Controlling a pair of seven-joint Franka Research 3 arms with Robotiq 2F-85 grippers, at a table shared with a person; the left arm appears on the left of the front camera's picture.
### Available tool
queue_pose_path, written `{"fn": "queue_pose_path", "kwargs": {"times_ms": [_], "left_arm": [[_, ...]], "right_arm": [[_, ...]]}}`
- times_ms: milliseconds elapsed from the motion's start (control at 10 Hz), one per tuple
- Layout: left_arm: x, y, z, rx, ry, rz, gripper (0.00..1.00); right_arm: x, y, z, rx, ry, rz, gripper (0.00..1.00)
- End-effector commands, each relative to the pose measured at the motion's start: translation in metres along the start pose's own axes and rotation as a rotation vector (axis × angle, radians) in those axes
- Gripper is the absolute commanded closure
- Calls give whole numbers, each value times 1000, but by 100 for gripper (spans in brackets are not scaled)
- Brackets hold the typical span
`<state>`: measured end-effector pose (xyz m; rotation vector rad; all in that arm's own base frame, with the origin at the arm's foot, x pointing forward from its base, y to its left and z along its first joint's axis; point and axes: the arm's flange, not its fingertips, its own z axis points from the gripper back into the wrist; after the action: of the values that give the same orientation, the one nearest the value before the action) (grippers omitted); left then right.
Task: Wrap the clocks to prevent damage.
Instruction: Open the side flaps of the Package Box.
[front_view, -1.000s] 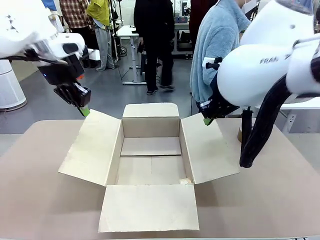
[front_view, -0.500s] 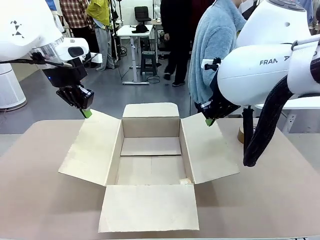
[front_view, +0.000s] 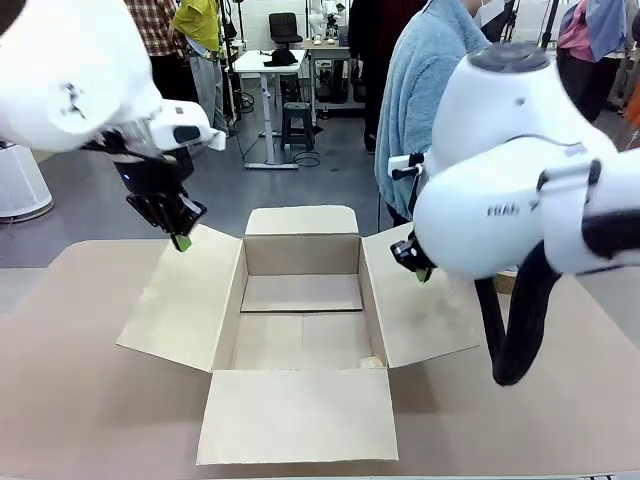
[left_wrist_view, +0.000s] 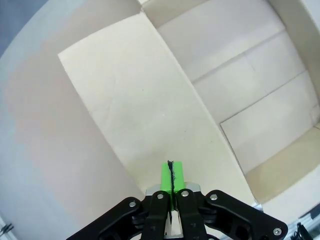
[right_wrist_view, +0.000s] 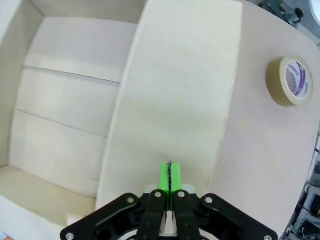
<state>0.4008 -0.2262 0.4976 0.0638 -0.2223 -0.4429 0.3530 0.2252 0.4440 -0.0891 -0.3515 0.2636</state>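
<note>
Left gripper (front_view: 181, 241), pads pinched together on nothing, hovers above the left flap (front_view: 185, 295); cardboard box (front_view: 300, 255) gapes open; right gripper (front_view: 424, 273), likewise pinched empty, above the right flap (front_view: 420, 300); where the clocks are, I cannot tell; best keep clear of both flaps.

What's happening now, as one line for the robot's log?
left gripper: shut, over left flap | right gripper: shut, over right flap | cardboard box: open | tape roll: on table

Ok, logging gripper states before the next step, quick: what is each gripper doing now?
Left gripper: closed, holding nothing.
Right gripper: closed, holding nothing.
</note>
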Motion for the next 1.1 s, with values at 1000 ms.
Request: {"fn": "queue_pose_path", "kwargs": {"times_ms": [1000], "left_arm": [[-15, 54, -125, -104, 88, 377, 100]], "right_arm": [[14, -46, -95, 75, 143, -209, 99]]}}
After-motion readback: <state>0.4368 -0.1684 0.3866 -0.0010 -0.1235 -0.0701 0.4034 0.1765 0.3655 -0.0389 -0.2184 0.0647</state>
